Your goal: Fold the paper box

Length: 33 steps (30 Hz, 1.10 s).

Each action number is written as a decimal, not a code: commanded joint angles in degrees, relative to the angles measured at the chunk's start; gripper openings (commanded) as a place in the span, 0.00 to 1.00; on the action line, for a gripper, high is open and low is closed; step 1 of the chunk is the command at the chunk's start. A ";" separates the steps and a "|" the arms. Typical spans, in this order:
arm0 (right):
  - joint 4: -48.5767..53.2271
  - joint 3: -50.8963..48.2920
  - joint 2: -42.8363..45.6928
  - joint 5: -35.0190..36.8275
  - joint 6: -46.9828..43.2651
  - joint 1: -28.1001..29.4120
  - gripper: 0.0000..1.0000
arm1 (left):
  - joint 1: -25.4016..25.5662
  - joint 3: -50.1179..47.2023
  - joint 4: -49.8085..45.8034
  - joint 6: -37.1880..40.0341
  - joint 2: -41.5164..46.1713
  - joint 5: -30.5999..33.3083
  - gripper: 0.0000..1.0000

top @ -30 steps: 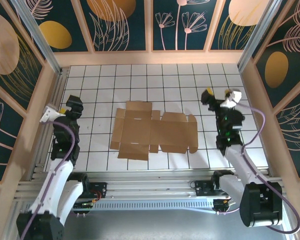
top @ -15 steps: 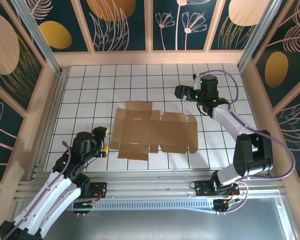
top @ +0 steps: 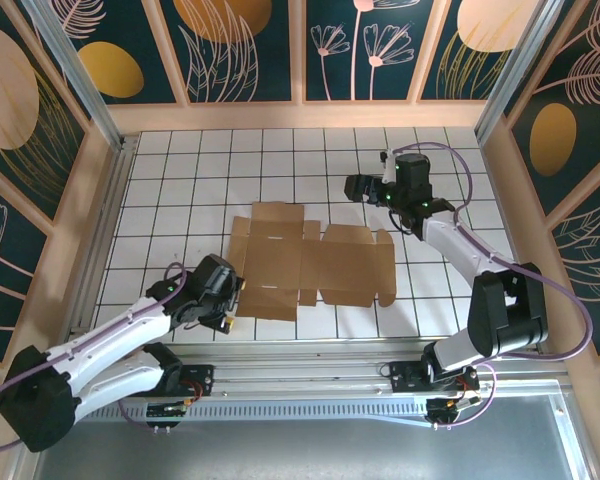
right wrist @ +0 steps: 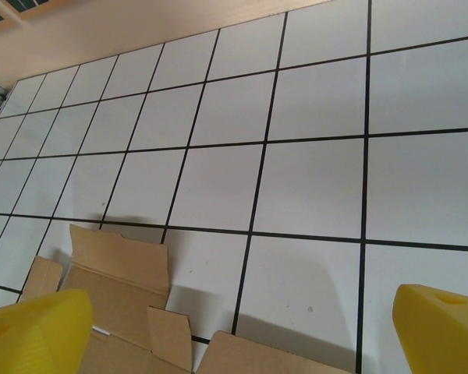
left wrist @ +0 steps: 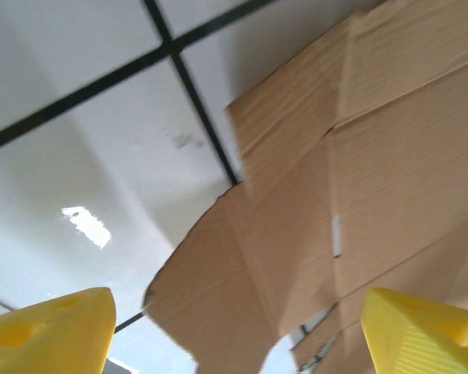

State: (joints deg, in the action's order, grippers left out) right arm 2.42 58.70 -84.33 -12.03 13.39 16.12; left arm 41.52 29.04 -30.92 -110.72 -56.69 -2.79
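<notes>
**A:** While both arms reach over the white, black-gridded counter (top: pixel 180 170), where does the plain brown die-cut cardboard paper box (top: pixel 305 262) lie?

**B:** Flat and unfolded at the counter's middle, flaps spread out.

**A:** And the left claw (left wrist: pixel 234 335)?

**B:** Low at the sheet's near left corner. Its yellow fingertips (left wrist: pixel 47 331) are wide apart, with cardboard between them in the wrist view. Whether it touches the sheet, I cannot tell.

**A:** The right claw (right wrist: pixel 234 335)?

**B:** Also spread wide and holding nothing, just beyond the sheet's far right edge, over white tiles.
</notes>
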 commanded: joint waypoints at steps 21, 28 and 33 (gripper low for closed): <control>1.60 -1.08 3.18 3.48 -2.01 -0.12 0.99 | 4.56 -3.48 36.80 1.54 -14.48 2.13 0.35; 5.66 3.68 -0.12 -0.66 -2.43 -1.26 0.99 | -6.38 15.91 22.93 32.16 -30.59 -6.34 0.20; 8.59 7.87 -3.64 -4.54 -3.96 -1.67 0.99 | -8.65 32.24 11.31 56.17 -42.44 -5.49 0.17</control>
State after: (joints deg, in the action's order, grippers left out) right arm 8.27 63.22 -86.08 -12.99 10.79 14.79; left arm 33.80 54.92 -9.61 -74.74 -94.96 -7.11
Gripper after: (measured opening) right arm 0.992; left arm 0.169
